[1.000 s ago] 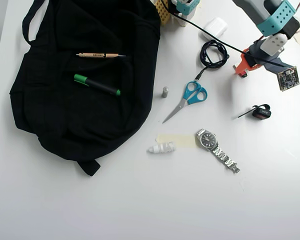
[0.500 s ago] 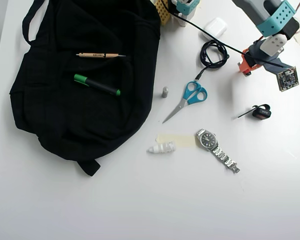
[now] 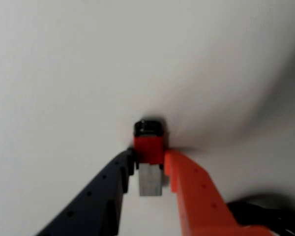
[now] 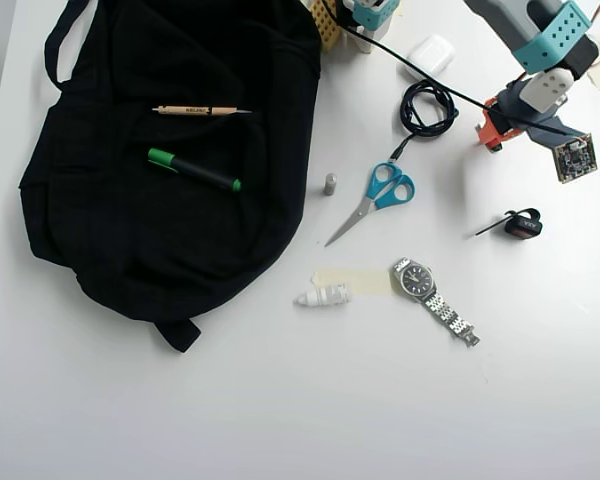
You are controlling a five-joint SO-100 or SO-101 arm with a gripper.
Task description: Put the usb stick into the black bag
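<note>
In the wrist view, the gripper (image 3: 148, 169) stood low over the white table (image 3: 64, 64), its black finger (image 3: 105, 189) on the left and its orange finger (image 3: 194, 194) on the right pinching the usb stick (image 3: 149, 157) between their tips. The stick's red body sat squarely in the pinch, its silver-grey metal end pointing back toward the camera and a dark cap at its far end. A soft shadow spread on the table to the right of the stick.

In the overhead view, the arm (image 4: 540, 45) reached in from the upper right, and the gripper (image 4: 490, 133) sat at the right of the table (image 4: 280, 420), just right of a coiled black cable (image 4: 427, 107). The stick itself could not be made out there among the orange finger parts. The black bag (image 4: 160, 170) lay flat across the upper left, well apart from the gripper, with a pencil (image 4: 200, 110) and a green marker (image 4: 193, 170) resting on its fabric. Between bag and gripper lay a small grey cylinder (image 4: 330, 184) and blue-handled scissors (image 4: 373, 200). Lower down were a white ridged piece (image 4: 323, 296), a strip of pale tape (image 4: 352, 280) and a steel wristwatch (image 4: 433, 298). A black-and-red clip (image 4: 521, 224) lay below the gripper, and a white case (image 4: 429, 53) sat near the top edge.
</note>
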